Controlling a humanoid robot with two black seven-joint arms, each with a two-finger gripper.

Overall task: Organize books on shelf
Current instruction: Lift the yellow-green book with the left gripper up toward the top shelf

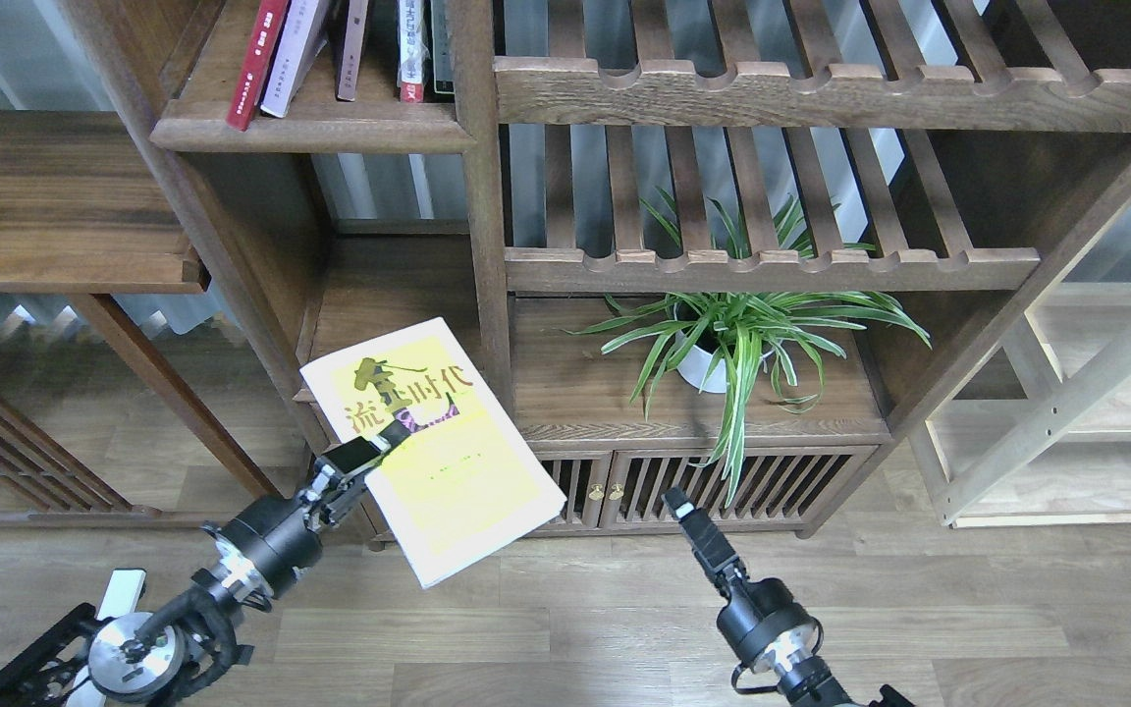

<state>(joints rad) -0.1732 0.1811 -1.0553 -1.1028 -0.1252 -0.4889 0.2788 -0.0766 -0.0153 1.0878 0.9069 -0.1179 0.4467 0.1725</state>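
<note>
My left gripper (369,454) is shut on the left edge of the yellow-green book (453,471) with dark title characters. It holds the book tilted in the air, in front of the low compartment of the bookcase. My right gripper (685,513) is off the book, to its right, in front of the cabinet doors; it is seen end-on and its fingers cannot be told apart. The shelf (330,133) is at the upper left. A dark red book (256,59), a pale lavender-white book (296,49) and a few others lean on it.
A potted spider plant (732,344) stands on the cabinet top (605,403) to the right of the upright post (487,245). Slatted racks (772,267) cross above it. A side table (55,226) is at the left. A pale wooden frame (1066,412) stands at the right.
</note>
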